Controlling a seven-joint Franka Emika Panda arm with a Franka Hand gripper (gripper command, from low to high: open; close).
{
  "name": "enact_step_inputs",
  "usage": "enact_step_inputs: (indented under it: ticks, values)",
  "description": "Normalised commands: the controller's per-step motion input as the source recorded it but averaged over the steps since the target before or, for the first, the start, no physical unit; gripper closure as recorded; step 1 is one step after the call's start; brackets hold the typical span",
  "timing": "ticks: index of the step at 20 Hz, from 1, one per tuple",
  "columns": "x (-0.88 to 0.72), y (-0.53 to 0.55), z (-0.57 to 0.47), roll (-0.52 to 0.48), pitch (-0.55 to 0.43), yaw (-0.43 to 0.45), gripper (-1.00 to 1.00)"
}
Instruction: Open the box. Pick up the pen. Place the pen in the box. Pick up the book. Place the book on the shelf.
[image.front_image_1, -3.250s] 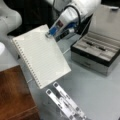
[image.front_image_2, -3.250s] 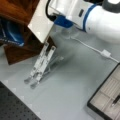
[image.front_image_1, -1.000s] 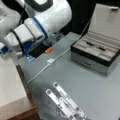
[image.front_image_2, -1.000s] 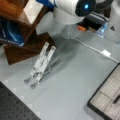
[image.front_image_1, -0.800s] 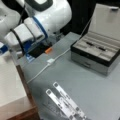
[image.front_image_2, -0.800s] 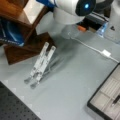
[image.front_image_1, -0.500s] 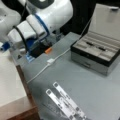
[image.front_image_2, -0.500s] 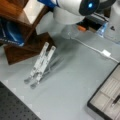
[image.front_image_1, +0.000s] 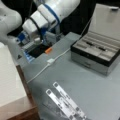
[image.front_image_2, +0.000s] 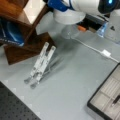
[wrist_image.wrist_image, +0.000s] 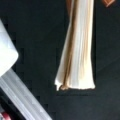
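One white book (image.front_image_1: 10, 80) lies flat on the reddish-brown shelf (image.front_image_1: 23, 108) at a front view's left; broad, light and somewhat floppy by the look of it, it would best be gripped at its stiffer spiral edge. Further right the gripper (image.front_image_1: 33, 46) hangs over the table, apart from the book; its jaws are parted. Rightmost, the box (image.front_image_1: 96, 53) stands open with the pen (image.front_image_1: 95, 46) in a compartment.

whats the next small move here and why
Probably just lift the gripper clear, up and away from the shelf. In a front view the book lies flat on the shelf, the pen sits in the open box, and the gripper hangs beside the shelf, apart from the book, so no task thing looks left to handle.
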Motion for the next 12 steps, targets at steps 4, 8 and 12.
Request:
enact_step_inputs:
  ticks: [4,8,12]
  values:
    - [0.39,0.47,0.02,0.290,-0.121,-0.374,-1.00]
    - [0.45,0.52,-0.10,0.338,-0.147,-0.468,-1.00]
    - [0.48,0.53,-0.17,0.371,-0.149,-0.471,-1.00]
